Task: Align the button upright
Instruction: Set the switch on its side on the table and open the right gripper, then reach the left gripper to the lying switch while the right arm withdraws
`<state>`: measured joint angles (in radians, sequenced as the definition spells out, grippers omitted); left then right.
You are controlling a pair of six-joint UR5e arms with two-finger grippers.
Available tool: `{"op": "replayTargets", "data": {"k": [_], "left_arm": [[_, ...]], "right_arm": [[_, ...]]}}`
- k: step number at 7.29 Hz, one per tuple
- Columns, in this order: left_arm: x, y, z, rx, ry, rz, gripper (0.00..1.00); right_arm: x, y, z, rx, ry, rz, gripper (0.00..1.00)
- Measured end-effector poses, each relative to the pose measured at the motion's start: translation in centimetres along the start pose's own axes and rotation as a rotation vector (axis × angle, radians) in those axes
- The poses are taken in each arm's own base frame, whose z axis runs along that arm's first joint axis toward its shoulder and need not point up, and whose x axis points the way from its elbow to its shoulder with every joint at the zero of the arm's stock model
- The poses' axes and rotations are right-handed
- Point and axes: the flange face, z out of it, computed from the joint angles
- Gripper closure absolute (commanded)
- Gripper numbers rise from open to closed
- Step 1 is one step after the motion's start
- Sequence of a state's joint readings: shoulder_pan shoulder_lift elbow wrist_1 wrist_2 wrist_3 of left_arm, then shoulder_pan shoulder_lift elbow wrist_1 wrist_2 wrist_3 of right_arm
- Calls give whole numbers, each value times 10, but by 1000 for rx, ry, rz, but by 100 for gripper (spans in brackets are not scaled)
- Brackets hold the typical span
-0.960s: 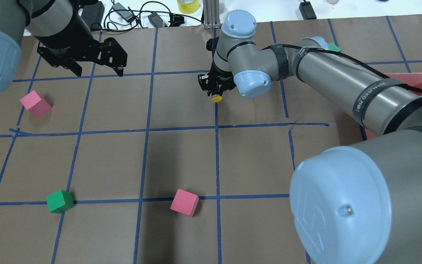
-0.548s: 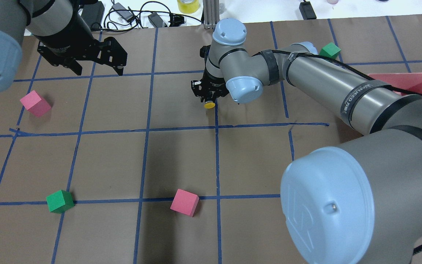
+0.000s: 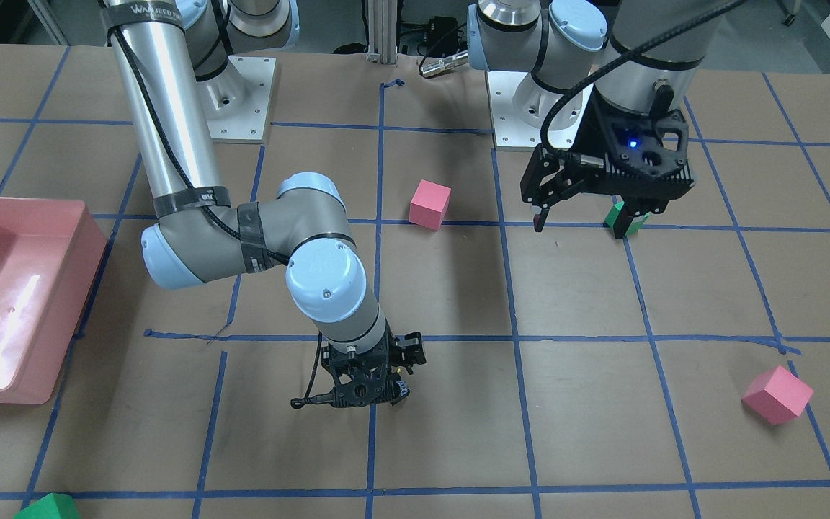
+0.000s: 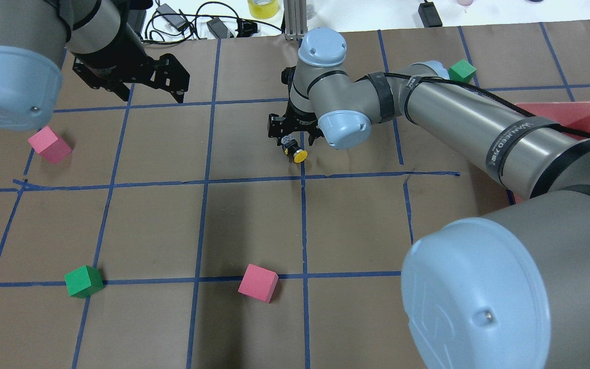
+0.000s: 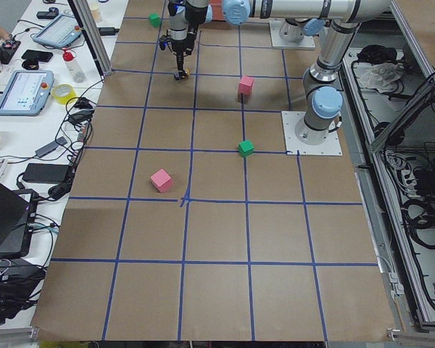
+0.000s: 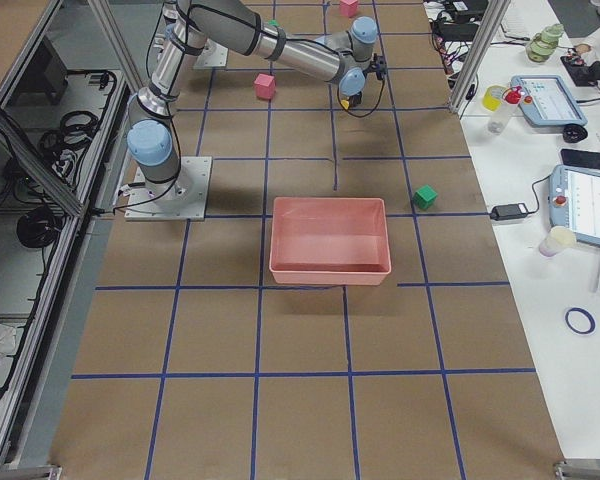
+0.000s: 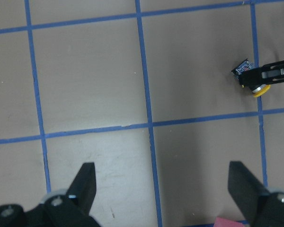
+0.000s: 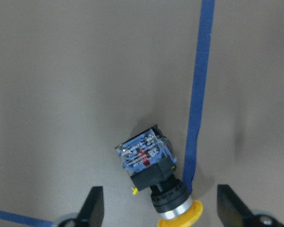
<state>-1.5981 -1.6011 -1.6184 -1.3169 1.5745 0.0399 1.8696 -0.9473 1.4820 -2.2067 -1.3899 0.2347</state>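
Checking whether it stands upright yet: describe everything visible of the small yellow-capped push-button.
The small push-button has a round yellow cap, a silvery ring beneath, a black cylindrical body and a squarish blue-and-white base with red marks. It lies on its side on the brown paper table cover, not upright, its cap end at a blue tape line. The open right hand hangs above, its fingers either side and apart from it.

Bare table (image 4: 244, 154) lay all round the button (image 4: 297, 152); the right gripper (image 4: 295, 137) hung directly over it, jaws spread wide; the nearest pink cube (image 4: 258, 283) sat well apart.
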Motion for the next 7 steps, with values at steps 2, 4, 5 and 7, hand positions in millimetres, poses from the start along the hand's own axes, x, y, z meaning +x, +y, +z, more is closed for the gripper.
{"op": "replayTargets", "data": {"k": [2, 4, 5, 7], "left_arm": [[8, 23, 48, -26, 0, -84, 0], [37, 48, 99, 85, 14, -163, 0], [62, 64, 124, 159, 19, -206, 0], [112, 88, 164, 301, 20, -291, 0]], "right_arm": [[23, 5, -59, 16, 70, 30, 0], [95, 3, -137, 10, 115, 139, 0], [133, 7, -177, 16, 132, 168, 0], [174, 35, -259, 32, 200, 179, 0]]}}
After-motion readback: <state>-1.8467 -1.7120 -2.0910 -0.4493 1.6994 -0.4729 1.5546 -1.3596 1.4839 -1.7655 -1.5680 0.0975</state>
